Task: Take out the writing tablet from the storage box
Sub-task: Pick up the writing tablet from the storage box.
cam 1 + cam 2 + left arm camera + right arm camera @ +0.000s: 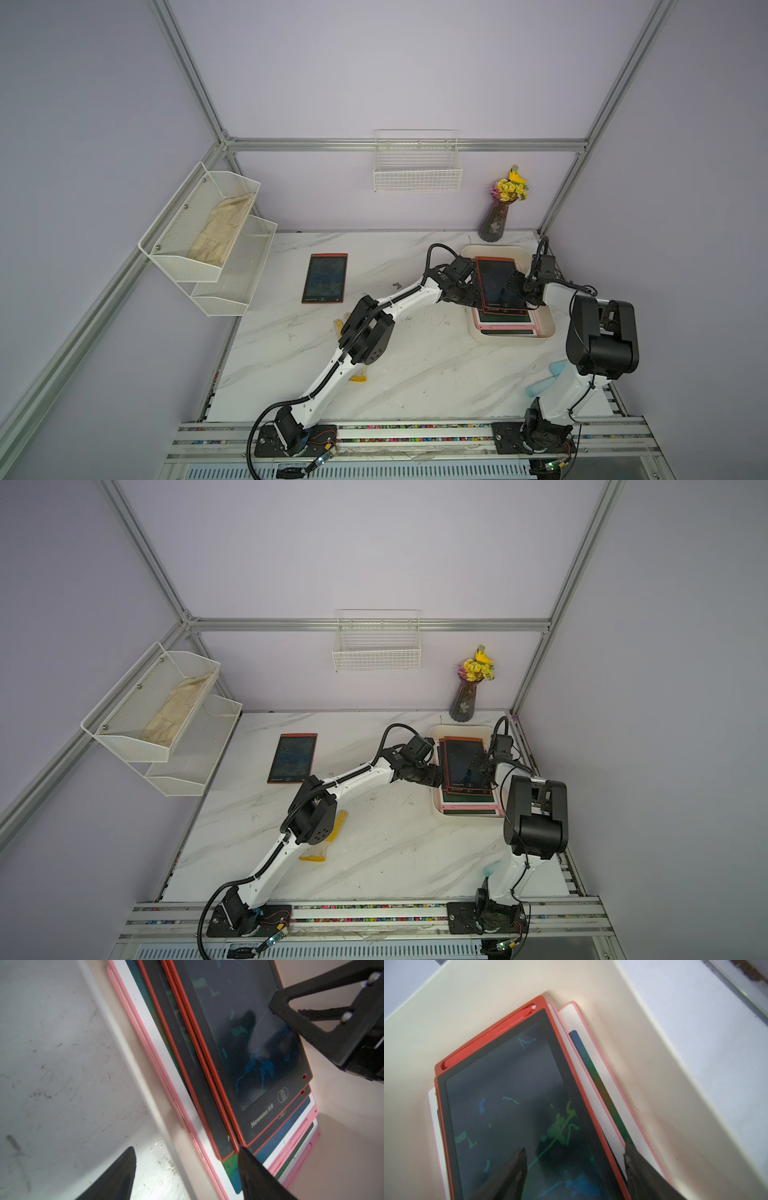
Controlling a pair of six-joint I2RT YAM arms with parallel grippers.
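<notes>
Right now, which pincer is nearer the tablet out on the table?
Left. The left pincer straddles the storage box wall facing that tablet; right pincer is over the stack's far edge.

The left hand [468, 291] and right hand [516, 287] are flanking the top red-framed writing tablet [496, 282] in the storage box [547, 325] — one at each long edge; a second tablet [324, 278] is lying apart on the worktop [436, 374].
</notes>
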